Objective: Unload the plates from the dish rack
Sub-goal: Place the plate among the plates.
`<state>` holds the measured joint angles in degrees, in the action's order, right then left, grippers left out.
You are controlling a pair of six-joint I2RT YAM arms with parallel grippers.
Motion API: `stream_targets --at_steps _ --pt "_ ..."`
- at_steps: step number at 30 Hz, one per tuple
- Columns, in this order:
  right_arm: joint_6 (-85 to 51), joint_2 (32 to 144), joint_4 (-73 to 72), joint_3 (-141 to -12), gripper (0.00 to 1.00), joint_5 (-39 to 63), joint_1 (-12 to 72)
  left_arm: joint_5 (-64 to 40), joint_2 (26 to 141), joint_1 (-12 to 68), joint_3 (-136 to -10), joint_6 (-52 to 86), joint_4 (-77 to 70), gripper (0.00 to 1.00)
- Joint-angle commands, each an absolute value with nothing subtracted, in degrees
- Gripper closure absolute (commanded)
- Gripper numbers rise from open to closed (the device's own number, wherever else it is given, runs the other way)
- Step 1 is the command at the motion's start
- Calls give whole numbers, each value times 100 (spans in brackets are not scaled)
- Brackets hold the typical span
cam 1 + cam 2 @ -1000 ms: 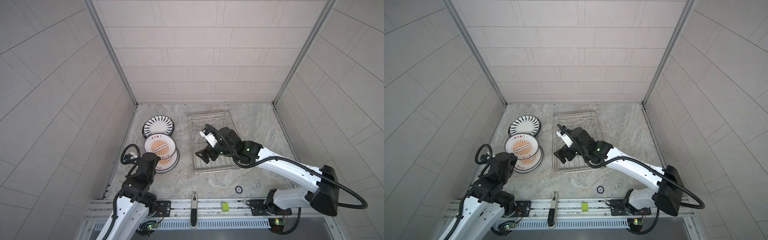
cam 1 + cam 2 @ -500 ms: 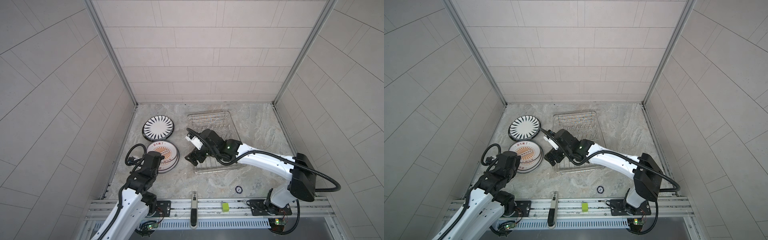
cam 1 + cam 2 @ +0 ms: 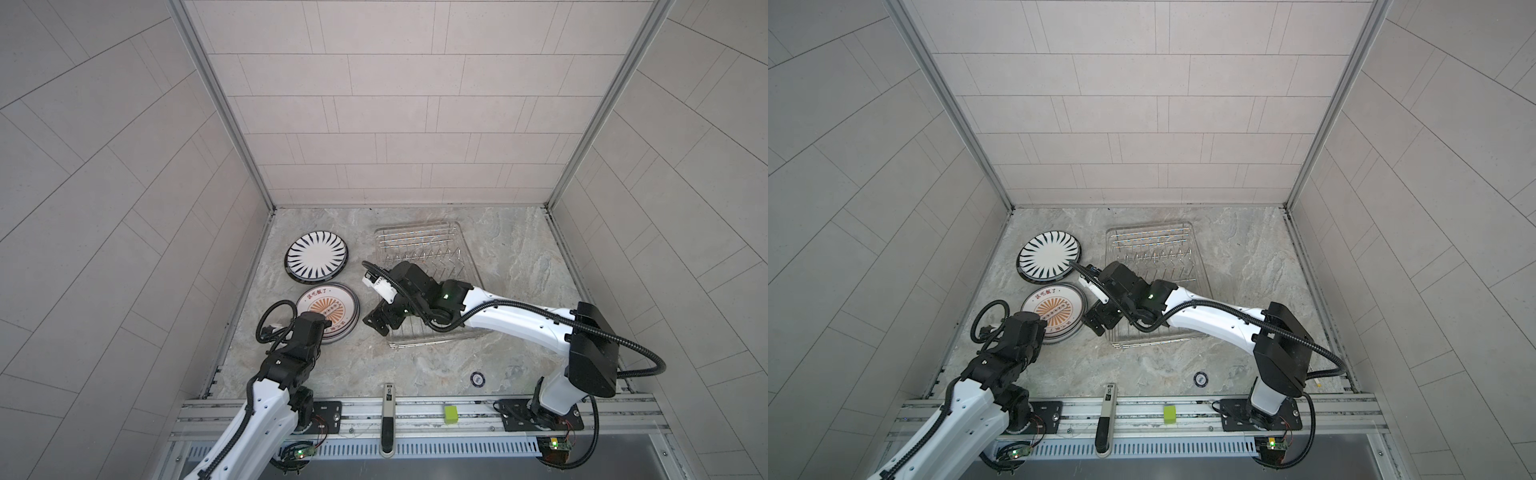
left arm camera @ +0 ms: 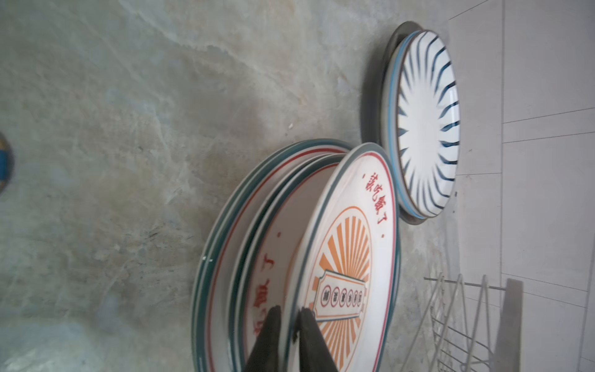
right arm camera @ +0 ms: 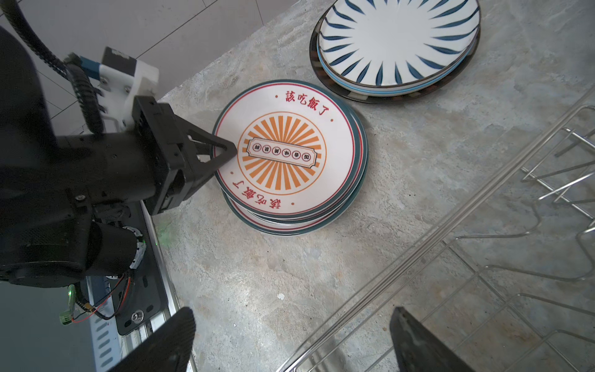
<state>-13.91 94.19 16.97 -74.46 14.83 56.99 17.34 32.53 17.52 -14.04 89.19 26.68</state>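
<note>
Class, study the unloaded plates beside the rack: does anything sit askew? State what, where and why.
Beside the dish rack, the top sunburst plate is tilted: one edge is lifted off the plates below, and its rim is between the fingers of the left claw. Those lower plates are staggered, not squared.

Red characters 該吃飯了 are running along the upper rim of the top plate [image 5: 288, 180], mid-frame in the right wrist view, and again inverted along its lower rim. Its central banner [image 5: 282, 151] is carrying six circled characters too small to read.
</note>
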Motion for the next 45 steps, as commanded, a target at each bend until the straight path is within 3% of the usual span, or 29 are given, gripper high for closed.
stream_targets --at_steps 1,15,30,34,39,45 --pt "-1342 9549 1661 -7585 4 1492 5743 1660 3275 1721 -1296 9104 2438 76" --pt "-1346 9582 1731 -7633 4 1394 5766 1815 3708 1716 -1545 8909 2593 34" --pt "-1283 9425 1907 -7678 4 1079 5757 2055 3118 1720 -2109 8836 3753 29" --pt "-1305 9264 1907 -7604 2 947 5748 2145 2786 1718 -2086 8850 3954 21" --pt "-1421 8853 1936 -7439 2 566 5667 2396 2589 1721 -2330 8706 4257 18" --pt "-2254 7752 1938 -6996 1 713 4377 3681 2405 1717 -3279 7282 4117 0"
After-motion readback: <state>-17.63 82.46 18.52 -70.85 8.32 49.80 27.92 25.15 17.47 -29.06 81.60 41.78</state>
